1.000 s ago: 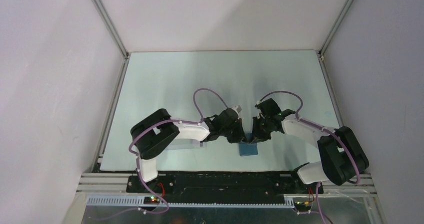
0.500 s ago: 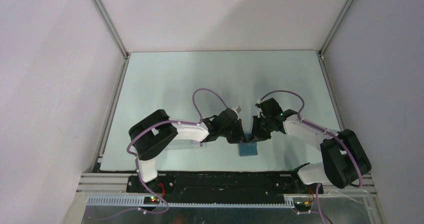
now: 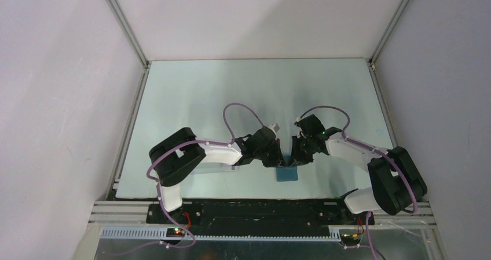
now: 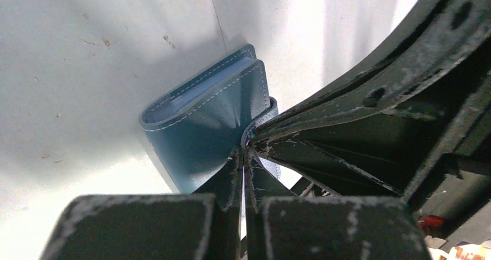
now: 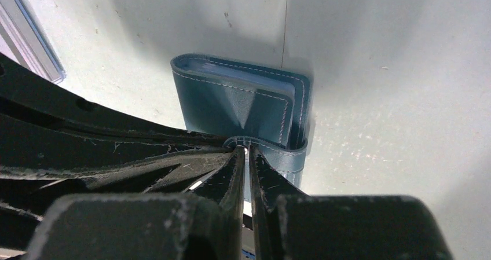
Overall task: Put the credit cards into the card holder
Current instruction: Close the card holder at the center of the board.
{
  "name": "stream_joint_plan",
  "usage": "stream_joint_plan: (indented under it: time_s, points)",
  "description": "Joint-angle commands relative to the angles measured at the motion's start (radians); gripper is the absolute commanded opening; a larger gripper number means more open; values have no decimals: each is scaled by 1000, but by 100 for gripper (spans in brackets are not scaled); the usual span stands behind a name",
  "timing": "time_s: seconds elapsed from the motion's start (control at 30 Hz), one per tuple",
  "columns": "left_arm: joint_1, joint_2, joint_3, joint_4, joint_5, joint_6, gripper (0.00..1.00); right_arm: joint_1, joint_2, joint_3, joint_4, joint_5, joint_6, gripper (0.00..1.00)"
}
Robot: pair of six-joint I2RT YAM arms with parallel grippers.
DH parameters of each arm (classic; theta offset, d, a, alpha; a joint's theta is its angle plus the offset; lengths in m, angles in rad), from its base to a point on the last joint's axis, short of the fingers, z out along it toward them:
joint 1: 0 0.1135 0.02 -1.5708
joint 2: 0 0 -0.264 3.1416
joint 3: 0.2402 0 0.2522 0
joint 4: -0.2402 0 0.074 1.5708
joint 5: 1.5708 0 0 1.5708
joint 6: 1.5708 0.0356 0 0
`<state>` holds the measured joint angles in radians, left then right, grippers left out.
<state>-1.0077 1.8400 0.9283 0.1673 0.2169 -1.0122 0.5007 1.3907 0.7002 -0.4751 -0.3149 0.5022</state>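
The teal card holder lies folded on the table near the front middle. It also shows in the left wrist view and the right wrist view. A pale edge shows between its covers; no credit card is plainly visible. My left gripper is shut, its tips pressed on the cover by the clasp tab. My right gripper is shut too, its tips on the clasp tab. The two grippers meet tip to tip over the holder.
A clear plastic box lies left of the holder, partly under my left arm; its edge shows in the right wrist view. White walls enclose the table on three sides. The table's front rail is just in front of the holder.
Almost nothing: the right arm's elbow shifted slightly right and came back. Both grippers stay shut at the holder, which has not moved.
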Motion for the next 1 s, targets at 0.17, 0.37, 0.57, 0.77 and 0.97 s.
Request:
stream_joint_plan:
  time_s: [0.17, 0.37, 0.57, 0.77, 0.97]
  points:
    - [-18, -9, 5, 12, -5, -7, 0, 32, 13, -3, 6, 51, 0, 10]
    - [-33, 24, 23, -16, -12, -19, 0, 49, 31, -16, -11, 95, 12, 7]
    - [-41, 52, 26, -54, -30, -42, 0, 81, 102, -18, -55, 179, 30, 1]
    - [-49, 78, 57, -90, -31, -37, 0, 120, 158, -17, -83, 216, 41, 0]
    - [-44, 21, 77, -90, -47, -3, 0, 89, 4, 35, -70, 107, 9, 15]
